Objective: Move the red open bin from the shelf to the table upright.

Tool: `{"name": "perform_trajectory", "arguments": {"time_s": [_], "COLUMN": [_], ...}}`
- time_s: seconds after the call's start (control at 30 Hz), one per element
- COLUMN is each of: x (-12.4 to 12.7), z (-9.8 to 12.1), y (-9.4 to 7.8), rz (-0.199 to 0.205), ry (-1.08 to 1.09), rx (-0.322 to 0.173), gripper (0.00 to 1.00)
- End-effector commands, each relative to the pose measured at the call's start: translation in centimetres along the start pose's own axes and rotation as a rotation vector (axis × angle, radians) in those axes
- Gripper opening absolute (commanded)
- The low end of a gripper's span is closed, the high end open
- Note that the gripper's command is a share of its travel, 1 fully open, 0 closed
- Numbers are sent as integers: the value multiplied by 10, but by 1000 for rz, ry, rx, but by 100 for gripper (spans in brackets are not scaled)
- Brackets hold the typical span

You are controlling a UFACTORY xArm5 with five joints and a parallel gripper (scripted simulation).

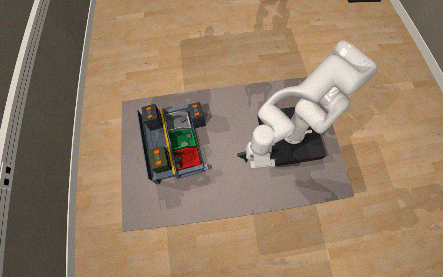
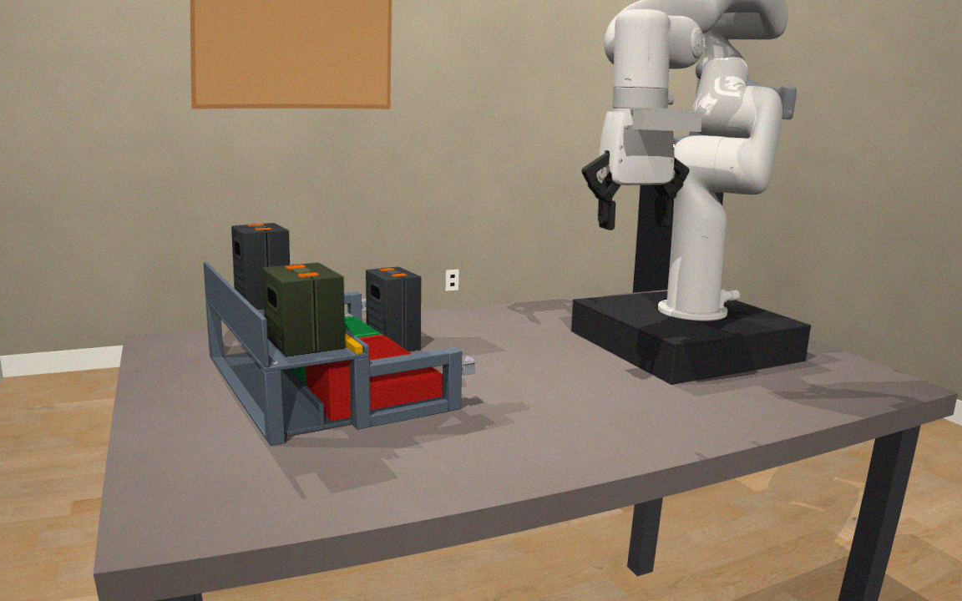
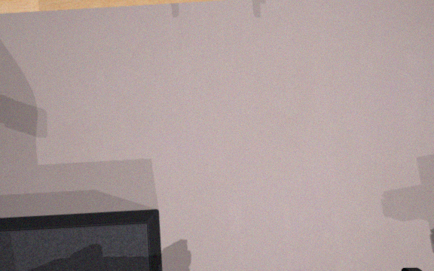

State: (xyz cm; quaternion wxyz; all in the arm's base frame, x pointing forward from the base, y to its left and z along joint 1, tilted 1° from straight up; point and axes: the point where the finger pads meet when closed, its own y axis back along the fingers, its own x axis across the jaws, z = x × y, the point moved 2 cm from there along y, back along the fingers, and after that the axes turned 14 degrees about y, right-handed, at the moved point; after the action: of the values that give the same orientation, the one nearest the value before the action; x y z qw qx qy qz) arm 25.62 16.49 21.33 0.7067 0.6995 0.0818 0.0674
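Note:
The red open bin [image 1: 187, 158] sits in the near end of the grey-blue shelf's [image 1: 169, 142] lower row; it also shows in the side view [image 2: 387, 377]. Small parts lie inside it. Beside it stand a green open bin [image 1: 182, 138] and a grey open bin [image 1: 178, 118]. My gripper [image 2: 634, 195] is open and empty. It hangs high above the table, near the arm's black base [image 2: 690, 335], well to the right of the shelf. The wrist view shows table top, a corner of the base [image 3: 66, 241] and a strip of floor.
An olive closed box [image 2: 302, 306] and a black closed box [image 2: 259, 261] stand on the shelf's upper level. Another black box [image 2: 393, 306] stands at the right side of the shelf, by its far end. The table edge runs along the front.

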Motion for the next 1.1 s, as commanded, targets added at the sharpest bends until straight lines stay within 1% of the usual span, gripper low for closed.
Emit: {"name": "perform_trajectory", "arguments": {"time_s": [0.0,0.47,1.07], "x": [8,38,76], "z": [4,24,49], "y": [-2,-16,-35], "rz": [20,24,24], "ry": [36,175,175], "rx": [-27,-4,-4], "gripper": [100,100,100]}}
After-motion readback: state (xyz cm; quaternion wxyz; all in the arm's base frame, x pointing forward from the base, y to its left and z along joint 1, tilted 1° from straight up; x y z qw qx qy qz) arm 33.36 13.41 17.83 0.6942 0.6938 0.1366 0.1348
